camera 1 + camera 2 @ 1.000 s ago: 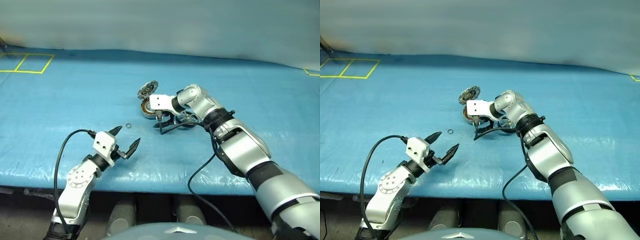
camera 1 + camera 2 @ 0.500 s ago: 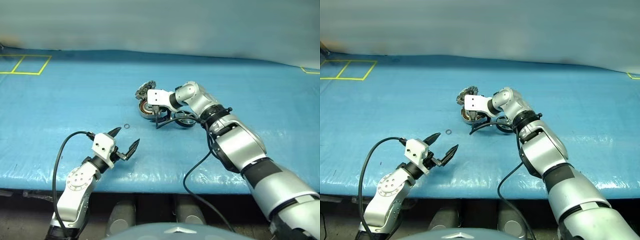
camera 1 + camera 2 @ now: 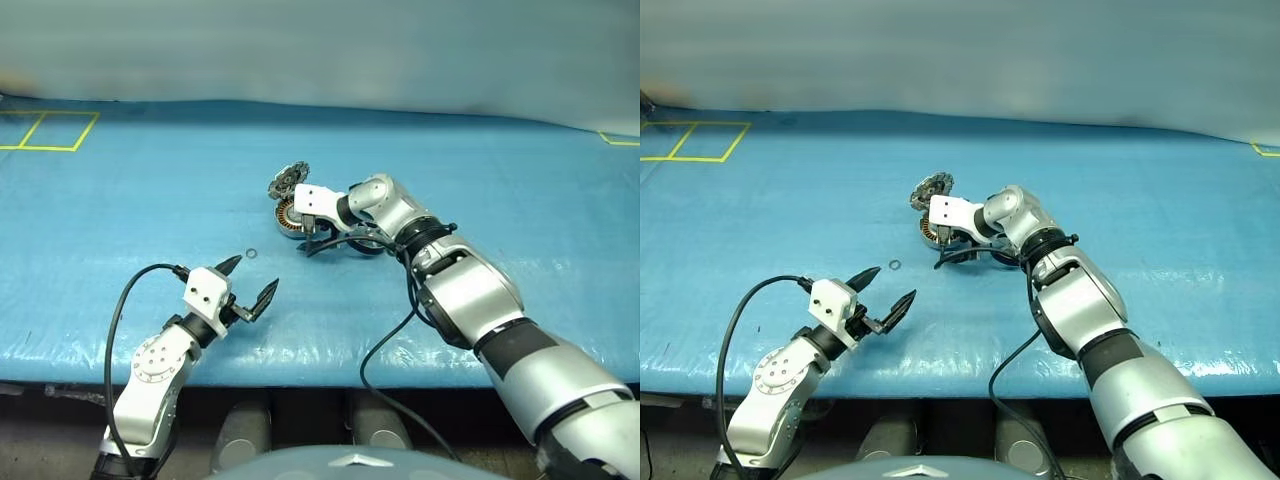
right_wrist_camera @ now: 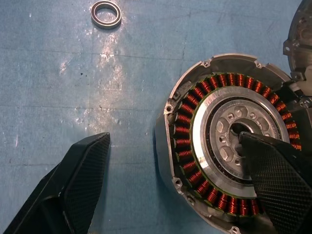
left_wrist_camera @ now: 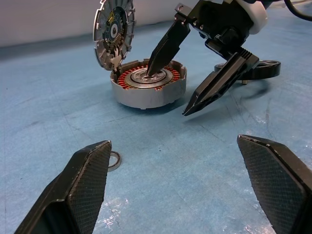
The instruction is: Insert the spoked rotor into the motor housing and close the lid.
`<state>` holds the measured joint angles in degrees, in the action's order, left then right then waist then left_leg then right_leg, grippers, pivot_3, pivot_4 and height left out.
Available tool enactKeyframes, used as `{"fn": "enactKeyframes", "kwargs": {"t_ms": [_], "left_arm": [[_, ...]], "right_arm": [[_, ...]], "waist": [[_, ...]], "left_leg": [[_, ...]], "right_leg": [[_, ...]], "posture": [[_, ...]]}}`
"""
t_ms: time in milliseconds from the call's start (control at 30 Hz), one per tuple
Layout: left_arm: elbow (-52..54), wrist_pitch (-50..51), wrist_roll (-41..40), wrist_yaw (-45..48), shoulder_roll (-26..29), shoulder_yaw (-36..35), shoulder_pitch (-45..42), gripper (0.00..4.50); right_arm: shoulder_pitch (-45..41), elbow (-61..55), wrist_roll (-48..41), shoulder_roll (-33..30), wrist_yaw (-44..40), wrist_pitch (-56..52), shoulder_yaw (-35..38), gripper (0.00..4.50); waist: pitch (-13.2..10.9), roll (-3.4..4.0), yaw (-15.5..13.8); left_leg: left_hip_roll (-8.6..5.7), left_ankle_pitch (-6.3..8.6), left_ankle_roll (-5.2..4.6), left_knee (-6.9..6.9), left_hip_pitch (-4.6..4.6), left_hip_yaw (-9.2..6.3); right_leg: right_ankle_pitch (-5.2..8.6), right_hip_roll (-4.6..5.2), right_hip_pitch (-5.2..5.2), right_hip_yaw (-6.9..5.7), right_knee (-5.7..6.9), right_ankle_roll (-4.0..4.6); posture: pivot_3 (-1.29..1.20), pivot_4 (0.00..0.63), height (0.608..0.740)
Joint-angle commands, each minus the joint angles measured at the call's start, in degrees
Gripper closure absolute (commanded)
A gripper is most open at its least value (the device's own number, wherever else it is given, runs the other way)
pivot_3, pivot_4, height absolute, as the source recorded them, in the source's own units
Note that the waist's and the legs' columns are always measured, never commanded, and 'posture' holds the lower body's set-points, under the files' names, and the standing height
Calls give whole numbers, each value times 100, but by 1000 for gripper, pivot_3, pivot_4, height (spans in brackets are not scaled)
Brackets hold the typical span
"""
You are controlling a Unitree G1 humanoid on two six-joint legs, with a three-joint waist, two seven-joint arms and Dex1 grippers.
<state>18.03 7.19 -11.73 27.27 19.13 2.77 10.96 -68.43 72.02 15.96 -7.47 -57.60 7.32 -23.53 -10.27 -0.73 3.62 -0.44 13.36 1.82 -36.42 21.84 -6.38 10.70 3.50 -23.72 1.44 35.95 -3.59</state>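
Right claw (image 5: 175, 90) spread over motor housing (image 5: 148, 87), lid (image 5: 113, 34) apparently upright

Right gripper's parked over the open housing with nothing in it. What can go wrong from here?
1. One finger of the open right gripper sits over the motor housing centre; pushing lower may scrape the copper windings.
2. The lid stands upright beside that finger; a sideways nudge could drop it shut before the spoked rotor, on the mat beyond the gripper, goes in.
3. The small loose ring may get knocked.
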Motion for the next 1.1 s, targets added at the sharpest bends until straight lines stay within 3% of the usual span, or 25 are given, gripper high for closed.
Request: {"fn": "enactKeyframes", "kwargs": {"t_ms": [33,133,267,333,467,667,767,933,1100], "left_arm": [[283,-120,10,-43,3,-76,12,0],[287,-131,11,-53,7,-88,36,0],[302,-123,-12,-65,2,-116,42,0],[314,-123,-14,-68,15,-131,38,0],[342,-122,-2,-71,48,-158,25,0],[365,-120,16,-83,43,-148,40,0],[354,-113,9,-72,39,-130,36,0],[212,-89,12,34,80,-73,-144,0],[127,-87,14,82,41,-14,-307,0]], "right_arm": [[37,66,77,48,-54,-87,59,9],[110,108,132,79,1,-165,53,386],[205,113,244,66,11,-182,12,1525],[240,109,244,69,29,-206,47,1525],[331,54,206,58,157,-223,174,2415],[889,-708,-175,68,268,-385,595,2488],[1469,-1705,-407,27,145,-814,709,2488],[2885,-4582,-804,-286,-106,-2146,655,2488],[3683,-6256,-956,-685,-194,-3010,444,2488]], "waist": [[0,0,0],[1,1,0],[4,1,-2],[7,1,-3],[27,10,0],[50,13,27],[66,16,33],[74,18,4],[73,19,-19]], "left_leg": [[0,0,0,1,-2,0],[0,-1,1,0,-7,0],[0,-1,2,2,-11,0],[0,-1,2,5,-14,0],[0,-1,2,9,-19,0],[3,-9,4,10,-39,1],[4,-9,3,12,-40,-1],[5,-9,3,30,-34,-4],[4,-8,4,31,-27,-2]], "right_leg": [[1,0,2,0,0,2],[3,0,7,0,0,4],[4,0,10,0,1,6],[6,0,11,0,1,8],[8,0,15,0,1,12],[11,-3,28,1,13,16],[13,-4,28,1,17,20],[13,-5,17,3,15,18],[16,-4,14,2,5,17]], "posture": [[0,150,740],[0,150,740],[0,150,740],[0,150,740],[0,150,740],[0,150,740],[0,150,740],[0,150,740],[0,150,740]]}}
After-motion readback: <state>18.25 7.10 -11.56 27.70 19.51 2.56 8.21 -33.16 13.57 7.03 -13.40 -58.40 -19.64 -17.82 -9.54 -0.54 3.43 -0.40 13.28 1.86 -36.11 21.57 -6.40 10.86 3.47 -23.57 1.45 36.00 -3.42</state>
